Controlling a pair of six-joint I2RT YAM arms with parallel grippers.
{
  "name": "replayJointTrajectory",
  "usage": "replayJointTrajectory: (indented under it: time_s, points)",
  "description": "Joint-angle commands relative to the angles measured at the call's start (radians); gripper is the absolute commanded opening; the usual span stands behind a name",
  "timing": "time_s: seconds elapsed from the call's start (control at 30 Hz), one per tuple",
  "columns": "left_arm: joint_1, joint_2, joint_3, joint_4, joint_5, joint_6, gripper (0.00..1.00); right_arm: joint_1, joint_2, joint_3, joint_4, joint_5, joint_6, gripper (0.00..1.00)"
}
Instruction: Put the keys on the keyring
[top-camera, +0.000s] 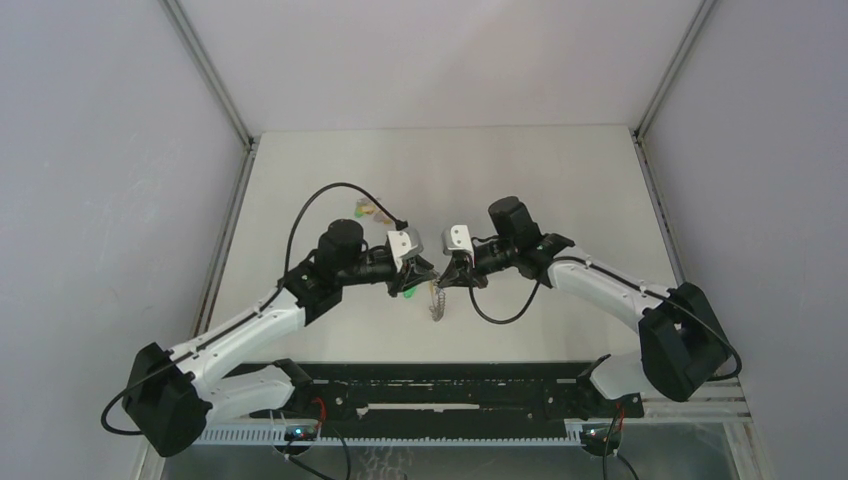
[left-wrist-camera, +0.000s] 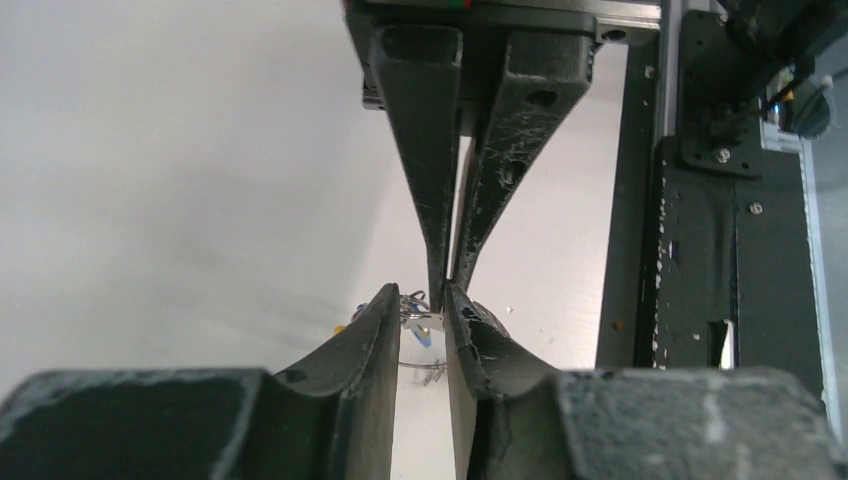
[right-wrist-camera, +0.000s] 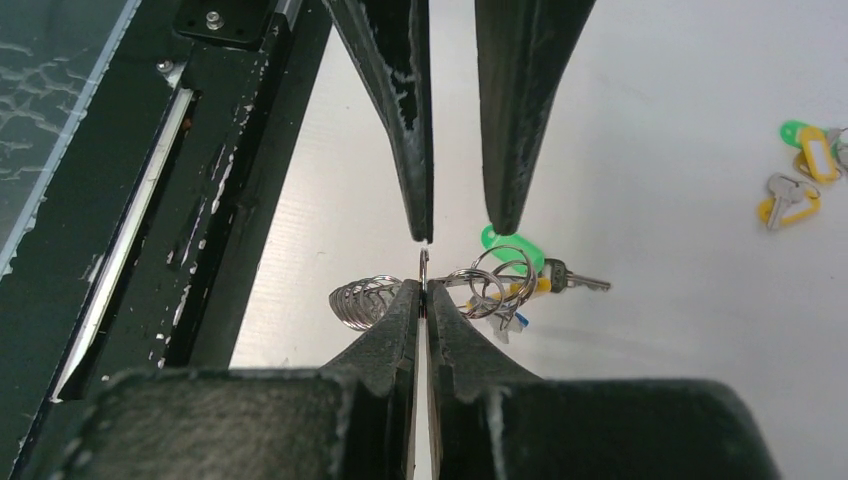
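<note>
My right gripper (right-wrist-camera: 425, 287) is shut on the thin wire of the keyring (right-wrist-camera: 362, 298), whose ribbed coil shows just left of its tips. Several keys (right-wrist-camera: 520, 285) hang on small rings right of the tips, and one with a green head (right-wrist-camera: 512, 247) lies on the table beyond them. My left gripper (right-wrist-camera: 465, 230) faces it tip to tip, its jaws apart with nothing clearly held between them. In the left wrist view a silvery key piece (left-wrist-camera: 424, 320) lies just past the left gripper (left-wrist-camera: 421, 298). From above, both grippers meet mid-table and the keyring (top-camera: 436, 305) dangles below them.
Loose keys with yellow and green heads (right-wrist-camera: 800, 175) lie on the table away from the grippers, seen from above behind the left arm (top-camera: 366, 210). A black rail (top-camera: 440, 385) runs along the near edge. Grey walls enclose the table on three sides.
</note>
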Motion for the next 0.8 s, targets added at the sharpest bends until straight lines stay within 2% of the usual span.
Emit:
replayJointTrajectory:
  time_s: [0.0, 0.23, 0.47, 0.77]
  points:
    - [-0.004, -0.050, -0.039, 0.112, -0.070, -0.042, 0.30, 0.004, -0.083, -0.003, 0.019, 0.020, 0.009, 0.00]
    - [-0.005, -0.074, -0.089, 0.168, -0.231, -0.112, 0.43, -0.034, -0.204, -0.077, 0.046, 0.068, 0.047, 0.00]
    - [-0.005, -0.059, -0.114, 0.171, -0.411, -0.230, 0.49, -0.064, -0.324, -0.233, 0.219, 0.127, 0.152, 0.00]
    - [-0.005, 0.127, -0.009, -0.023, -0.511, -0.284, 0.49, -0.074, -0.449, -0.408, 0.433, 0.200, 0.319, 0.00]
